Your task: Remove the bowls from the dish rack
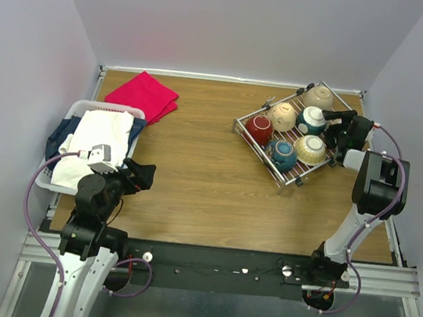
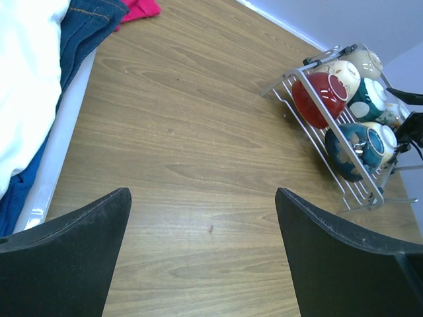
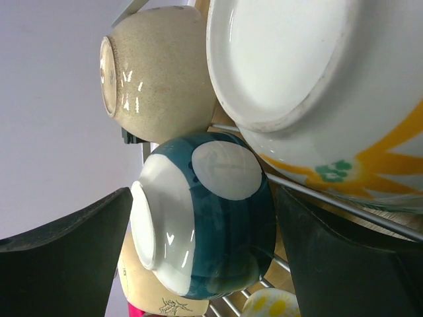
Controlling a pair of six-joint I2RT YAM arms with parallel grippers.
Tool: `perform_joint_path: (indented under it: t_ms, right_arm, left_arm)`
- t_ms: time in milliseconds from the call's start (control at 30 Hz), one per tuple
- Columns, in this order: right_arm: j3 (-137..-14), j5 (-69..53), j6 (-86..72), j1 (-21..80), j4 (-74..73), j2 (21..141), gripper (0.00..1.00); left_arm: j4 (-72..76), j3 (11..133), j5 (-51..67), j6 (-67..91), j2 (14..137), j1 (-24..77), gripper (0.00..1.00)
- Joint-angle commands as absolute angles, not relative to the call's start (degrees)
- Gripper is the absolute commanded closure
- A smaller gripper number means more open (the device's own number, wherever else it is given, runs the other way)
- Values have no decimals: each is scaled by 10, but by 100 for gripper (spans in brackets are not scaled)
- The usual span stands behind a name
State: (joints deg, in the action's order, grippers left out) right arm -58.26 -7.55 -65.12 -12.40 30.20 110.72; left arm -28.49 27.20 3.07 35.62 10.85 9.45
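Note:
The silver wire dish rack (image 1: 291,176) stands at the back right and holds several bowls upside down: red (image 1: 259,127), tan (image 1: 282,116), cream (image 1: 318,96), teal with white spots (image 1: 311,120), teal-blue (image 1: 281,154) and a cream one with a pattern (image 1: 311,148). My right gripper (image 1: 329,123) is open and straddles the white-spotted teal bowl (image 3: 218,224), one finger (image 3: 66,264) by its foot and the other finger (image 3: 344,264) by its rim. My left gripper (image 1: 143,175) hangs open over bare wood (image 2: 201,251), far from the rack (image 2: 330,129).
A white basket (image 1: 77,106) of folded clothes stands at the left edge, its wall (image 2: 59,139) close beside my left gripper. A red cloth (image 1: 144,95) lies behind it. Grey walls close in the table at the back and sides.

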Motion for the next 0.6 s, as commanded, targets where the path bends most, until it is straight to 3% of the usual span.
perform_joint_path:
  t_ms: [0,333,567]
  right_arm:
    - [-606,-81,-640,-127,172,1135,1]
    - [-661,-172,-596,-127,160,1167,2]
    - [-667,-197,-584,-127,172,1163,17]
  left_arm:
    - [-283,279,25,355,114,96,1]
    - [-283,279,27,354,116,96,1]
    - [-285,279,27,354,110,96,1]
